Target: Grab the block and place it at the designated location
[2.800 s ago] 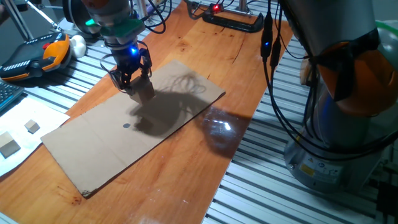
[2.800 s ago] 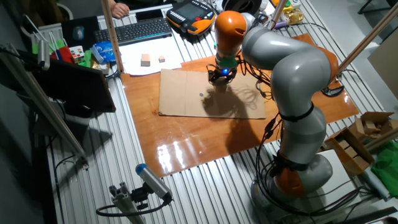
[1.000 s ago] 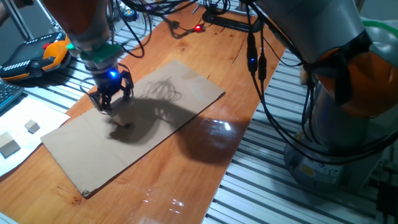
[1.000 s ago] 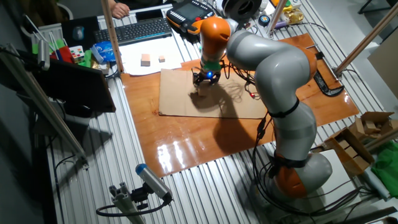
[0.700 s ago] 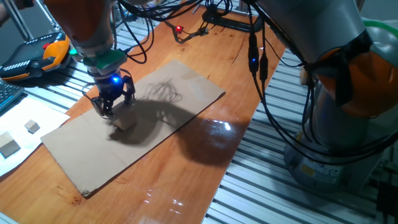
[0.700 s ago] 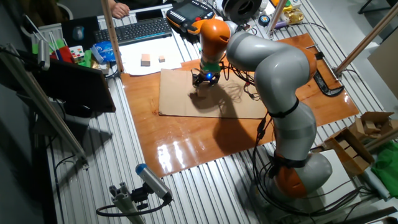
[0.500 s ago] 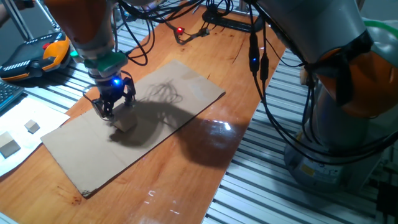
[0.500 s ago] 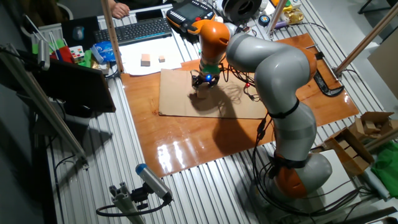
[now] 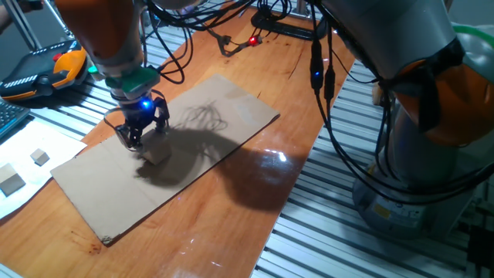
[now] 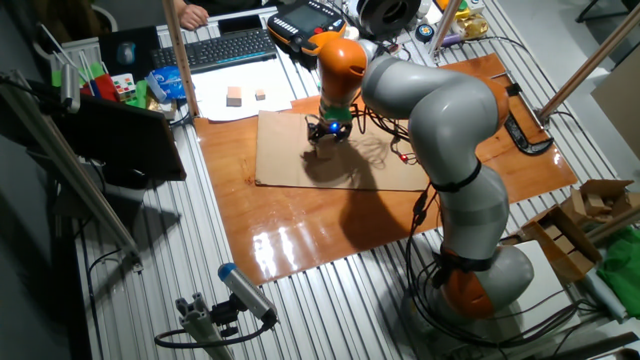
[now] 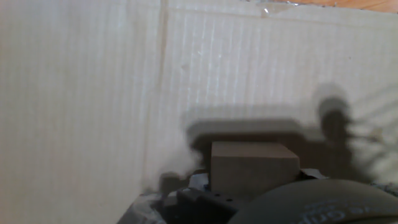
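The block is sitting on the cardboard sheet, just below the gripper. The gripper's fingers are standing apart, gripping the block.

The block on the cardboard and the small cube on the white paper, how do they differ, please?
The block is clearly larger than the small cube. The block rests on the cardboard sheet, the small cube on white paper beside it. The block sits by the hand; the small cube lies well away. Both are pale cubes.
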`<action>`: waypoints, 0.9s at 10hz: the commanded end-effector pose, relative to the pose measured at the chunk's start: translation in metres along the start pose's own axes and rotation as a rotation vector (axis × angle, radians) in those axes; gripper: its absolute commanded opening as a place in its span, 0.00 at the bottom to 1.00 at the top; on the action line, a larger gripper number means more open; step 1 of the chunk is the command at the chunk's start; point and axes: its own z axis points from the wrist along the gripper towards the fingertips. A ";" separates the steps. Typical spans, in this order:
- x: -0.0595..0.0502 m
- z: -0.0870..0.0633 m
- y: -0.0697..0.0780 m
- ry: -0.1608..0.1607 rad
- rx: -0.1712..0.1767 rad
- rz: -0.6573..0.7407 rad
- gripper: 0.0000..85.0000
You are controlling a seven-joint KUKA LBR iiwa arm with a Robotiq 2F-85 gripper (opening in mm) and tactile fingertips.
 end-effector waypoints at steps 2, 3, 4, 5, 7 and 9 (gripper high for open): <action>0.000 -0.002 -0.001 0.011 0.013 -0.011 0.84; 0.000 -0.009 -0.001 0.021 0.017 -0.011 0.84; 0.001 -0.021 -0.001 0.045 0.014 -0.001 0.84; 0.002 -0.034 -0.002 0.071 0.010 0.017 0.83; 0.014 -0.059 -0.007 0.071 0.025 0.010 0.81; 0.021 -0.076 -0.021 0.077 0.027 -0.058 0.71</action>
